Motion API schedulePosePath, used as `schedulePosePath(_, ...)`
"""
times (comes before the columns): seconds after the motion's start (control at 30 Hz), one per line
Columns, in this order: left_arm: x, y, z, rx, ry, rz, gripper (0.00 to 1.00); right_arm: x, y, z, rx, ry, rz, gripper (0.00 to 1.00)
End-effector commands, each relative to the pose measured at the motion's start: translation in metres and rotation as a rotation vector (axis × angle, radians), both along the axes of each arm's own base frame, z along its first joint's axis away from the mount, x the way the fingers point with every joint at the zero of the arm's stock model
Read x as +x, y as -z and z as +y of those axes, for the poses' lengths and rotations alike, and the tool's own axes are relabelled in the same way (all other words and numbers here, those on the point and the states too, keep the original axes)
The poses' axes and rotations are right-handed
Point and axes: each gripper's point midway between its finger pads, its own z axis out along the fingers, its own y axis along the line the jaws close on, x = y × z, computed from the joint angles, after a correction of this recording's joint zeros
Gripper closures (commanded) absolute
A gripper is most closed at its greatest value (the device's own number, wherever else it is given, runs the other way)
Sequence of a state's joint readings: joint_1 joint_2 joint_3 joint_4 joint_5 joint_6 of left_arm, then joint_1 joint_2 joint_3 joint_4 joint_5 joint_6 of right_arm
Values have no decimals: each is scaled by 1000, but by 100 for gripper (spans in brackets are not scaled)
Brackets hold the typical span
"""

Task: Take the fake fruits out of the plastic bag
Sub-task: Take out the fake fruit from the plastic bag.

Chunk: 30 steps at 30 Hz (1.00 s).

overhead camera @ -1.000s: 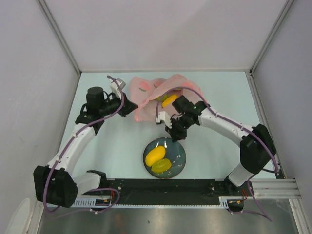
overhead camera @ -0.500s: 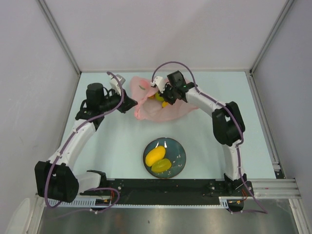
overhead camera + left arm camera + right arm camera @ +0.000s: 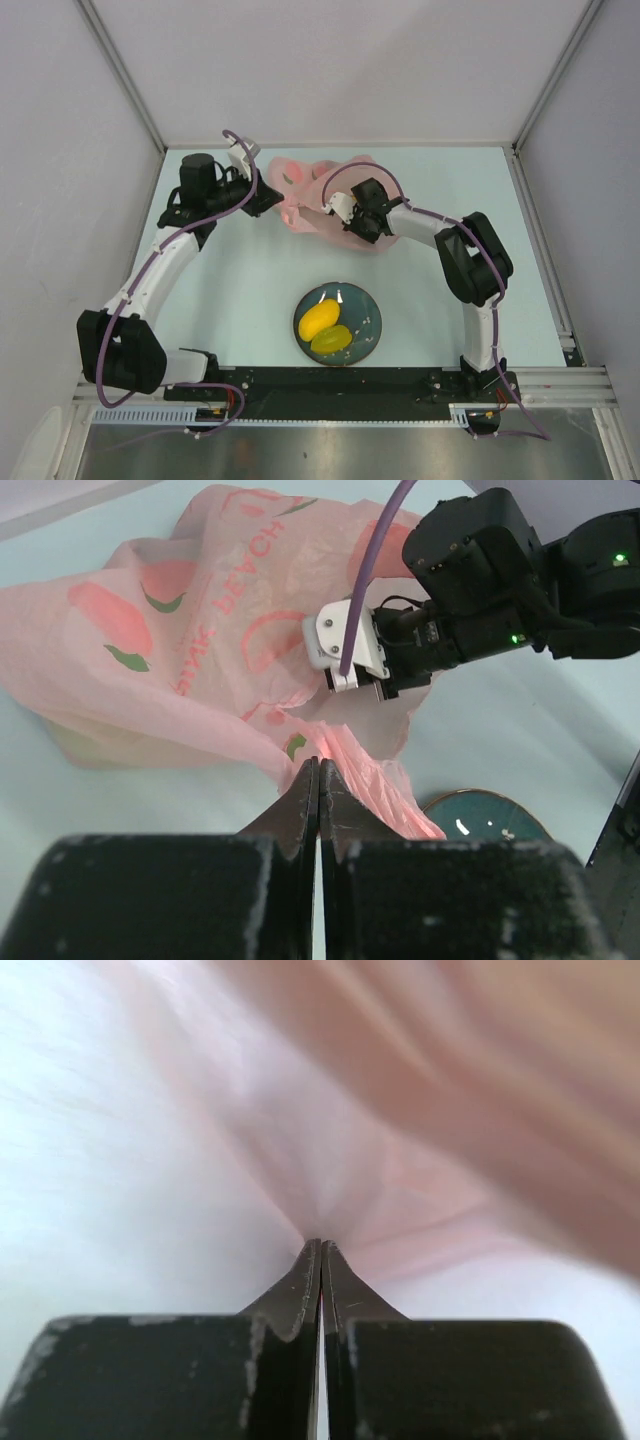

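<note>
The pink plastic bag (image 3: 318,203) lies bunched at the back of the table between my two grippers. My left gripper (image 3: 277,203) is shut on a fold of the bag's left side; its wrist view shows the jaws pinching pink film (image 3: 340,750). My right gripper (image 3: 355,228) is shut on the bag's right front part, and pink film (image 3: 400,1130) fills its wrist view. A bit of yellow fruit shows inside the bag. A yellow mango (image 3: 318,319) and a green fruit (image 3: 331,340) lie on the dark blue-grey plate (image 3: 365,320).
The plate stands near the front centre, well apart from the bag; its rim also shows in the left wrist view (image 3: 490,812). Grey walls enclose the table on the left, back and right. The arm bases sit along the black front rail (image 3: 340,385).
My right gripper moved from the bag's mouth down to its right front part and closed on the film. The bag bunched up, and only a bit of the yellow fruits seen inside still shows.
</note>
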State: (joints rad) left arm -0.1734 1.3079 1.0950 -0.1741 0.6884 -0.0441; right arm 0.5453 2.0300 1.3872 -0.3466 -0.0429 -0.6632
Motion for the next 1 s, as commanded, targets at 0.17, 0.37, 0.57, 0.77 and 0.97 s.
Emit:
schedulePosePath(0.17,17,-31,0,13,14,-85,100,32,-95,27,131,-167,-189,93)
schedulePosePath(0.37,27,-37,-1,28,25,-104,100,46,-90,22,62,-374,-218,64)
schedulePosePath(0.57,32,-43,0,39,20,-120,100,77,-88,30,28,-497,-237,38)
schedulePosePath(0.77,33,-38,0,49,20,-112,100,98,-65,39,-26,-591,-205,29)
schedulePosePath(0.97,35,-40,-1,53,20,-118,100,103,-24,33,-85,-620,-117,30)
